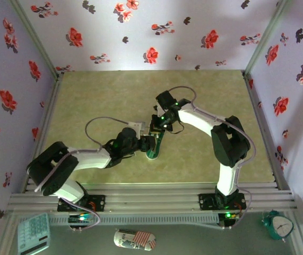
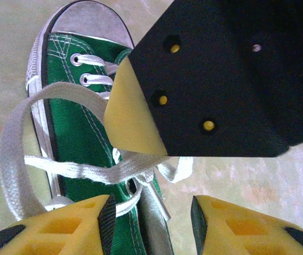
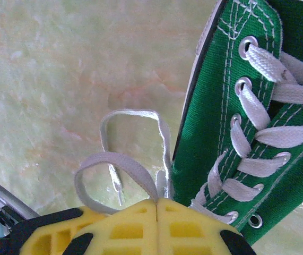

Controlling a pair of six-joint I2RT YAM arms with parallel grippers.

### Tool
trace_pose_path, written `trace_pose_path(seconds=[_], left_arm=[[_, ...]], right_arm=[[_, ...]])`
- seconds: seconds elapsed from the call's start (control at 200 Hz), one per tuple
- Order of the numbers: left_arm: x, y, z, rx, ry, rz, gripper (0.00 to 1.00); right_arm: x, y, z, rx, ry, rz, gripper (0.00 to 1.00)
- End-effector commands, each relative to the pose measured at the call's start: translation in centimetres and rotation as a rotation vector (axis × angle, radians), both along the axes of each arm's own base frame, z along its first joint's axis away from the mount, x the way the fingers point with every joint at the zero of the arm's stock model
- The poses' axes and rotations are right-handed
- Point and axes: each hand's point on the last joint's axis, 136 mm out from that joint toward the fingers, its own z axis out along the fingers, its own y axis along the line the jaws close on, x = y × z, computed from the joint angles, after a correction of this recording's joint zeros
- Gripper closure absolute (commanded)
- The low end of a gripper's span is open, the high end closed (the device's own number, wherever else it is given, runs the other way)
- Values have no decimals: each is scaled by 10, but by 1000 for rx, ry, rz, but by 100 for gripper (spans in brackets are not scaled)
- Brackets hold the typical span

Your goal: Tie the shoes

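Note:
The green sneaker [image 1: 154,152] with white laces lies mid-table between my two arms. In the left wrist view the shoe [image 2: 82,127] points its white toe cap upward, and a lace [image 2: 87,171] crosses it in loose loops. My left gripper [image 2: 150,220] is open above the shoe's collar; a lace strand and the tongue edge lie between its fingers, untouched. My right gripper [image 3: 156,204] is shut on a loop of white lace [image 3: 124,164] beside the shoe [image 3: 247,133]. A yellow fingertip [image 2: 132,114] of the right gripper hangs over the laces.
Flowered walls enclose the green mat [image 1: 114,101]. Aluminium rails [image 1: 151,202] run along the near edge. In front of them lie a patterned oblong thing [image 1: 134,239], a keypad-like device [image 1: 33,234] and a green alarm clock [image 1: 277,224].

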Motion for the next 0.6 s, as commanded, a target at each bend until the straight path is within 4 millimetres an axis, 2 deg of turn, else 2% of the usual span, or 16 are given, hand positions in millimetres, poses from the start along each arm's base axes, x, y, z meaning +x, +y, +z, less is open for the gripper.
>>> trace_pose_path(seconds=[0.0, 0.12, 0.33, 0.595], left_arm=[[7, -3, 4, -39, -22, 35, 55], [8, 0, -2, -24, -14, 49, 55], [11, -4, 0, -30, -16, 52, 56], [15, -6, -1, -31, -10, 58, 66]], right_arm=[[-3, -1, 9, 28, 9, -13, 100], [-2, 0, 10, 34, 10, -14, 100], [-3, 0, 11, 37, 14, -15, 100], [-4, 0, 10, 40, 18, -12, 100]])
